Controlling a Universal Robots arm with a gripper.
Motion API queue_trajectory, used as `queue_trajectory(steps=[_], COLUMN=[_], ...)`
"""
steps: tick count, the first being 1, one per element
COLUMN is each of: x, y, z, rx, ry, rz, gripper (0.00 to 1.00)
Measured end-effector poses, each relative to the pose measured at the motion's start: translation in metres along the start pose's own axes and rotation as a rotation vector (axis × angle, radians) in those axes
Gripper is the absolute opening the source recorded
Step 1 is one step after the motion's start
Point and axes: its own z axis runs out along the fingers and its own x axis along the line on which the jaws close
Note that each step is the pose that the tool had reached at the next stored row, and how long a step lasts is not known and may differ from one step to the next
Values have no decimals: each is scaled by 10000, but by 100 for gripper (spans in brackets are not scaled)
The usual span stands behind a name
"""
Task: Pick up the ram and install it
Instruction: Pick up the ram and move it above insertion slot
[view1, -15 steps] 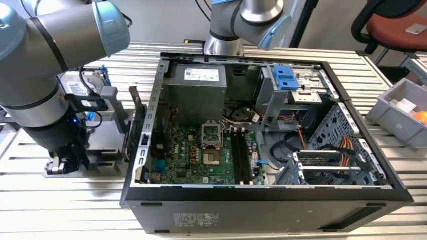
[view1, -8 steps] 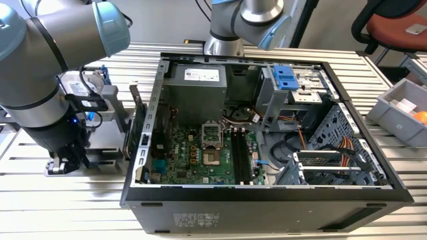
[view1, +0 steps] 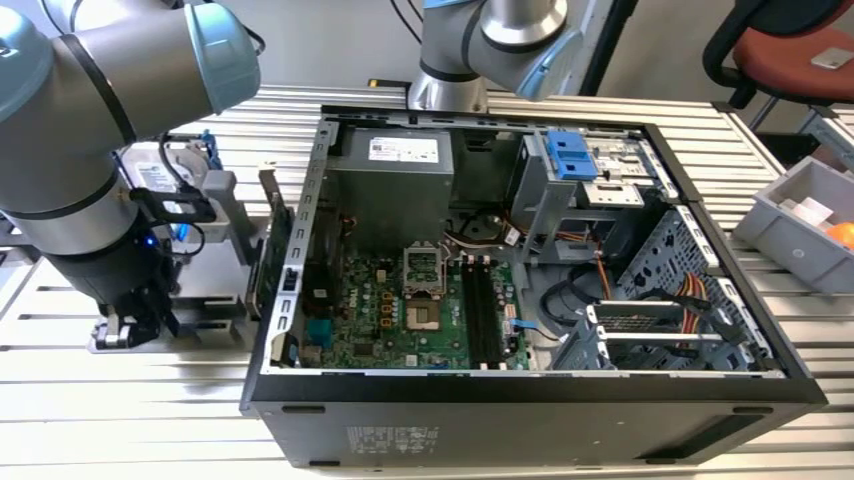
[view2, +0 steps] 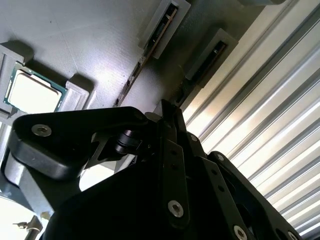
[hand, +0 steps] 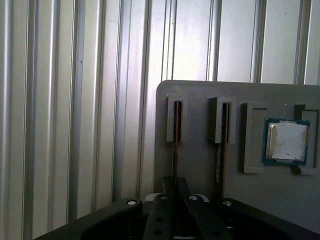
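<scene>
One grey plastic holder (hand: 200, 95), at the exterior view's left, keeps two thin dark ram sticks (hand: 175, 152) (hand: 219, 160) and one square silver processor chip (hand: 286, 141). The black gripper (hand: 175, 181) is closed on the ram stick farther from the chip.

Arm low, gripper (hand: 175, 180) downward, clamped on the ram (hand: 175, 150)

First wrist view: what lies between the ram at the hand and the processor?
Another ram stick, on edge in its own slot of the grey holder; first wrist view.
</scene>
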Motion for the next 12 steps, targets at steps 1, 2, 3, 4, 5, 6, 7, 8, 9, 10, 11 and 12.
queue_trajectory(steps=[1, 2, 3, 4, 5, 6, 7, 8, 9, 10, 11, 12], x=[0, 0, 0, 0, 0, 0, 0, 0, -1, -1, -1, -1], y=[0, 0, 0, 1, 1, 1, 1, 2, 2, 2, 2, 2], z=[-1, -6, -17, -30, -42, -50, -60, -70, -79, -89, -101, -112], rx=[-1, 0, 0, 0, -1, 0, 0, -1, 0, 0, -1, -1], ry=[0, -1, -1, -1, 0, 0, 0, 0, 0, 0, 0, 0], rz=[0, 0, 0, 1, 1, 0, 1, 0, 0, 1, 0, 0], gripper=[0, 0, 0, 0, 0, 0, 0, 0, 0, 0, 0, 0])
